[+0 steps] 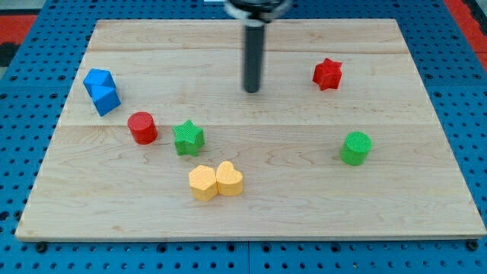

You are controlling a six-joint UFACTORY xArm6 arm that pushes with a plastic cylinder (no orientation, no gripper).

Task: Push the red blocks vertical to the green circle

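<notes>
A red circle block (142, 127) sits at the view's left, just left of a green star (188, 138). A red star (328, 74) sits at the upper right. The green circle (356, 148) stands at the right, below the red star. My tip (252, 90) moves fast just over the board near the top middle, left of the red star and up and right of the green star, touching no block.
Two blue blocks (101, 90) lie together at the far left. A yellow hexagon (202, 183) and a yellow heart (229, 179) touch each other at the lower middle. The wooden board (426, 205) lies on a blue pegboard.
</notes>
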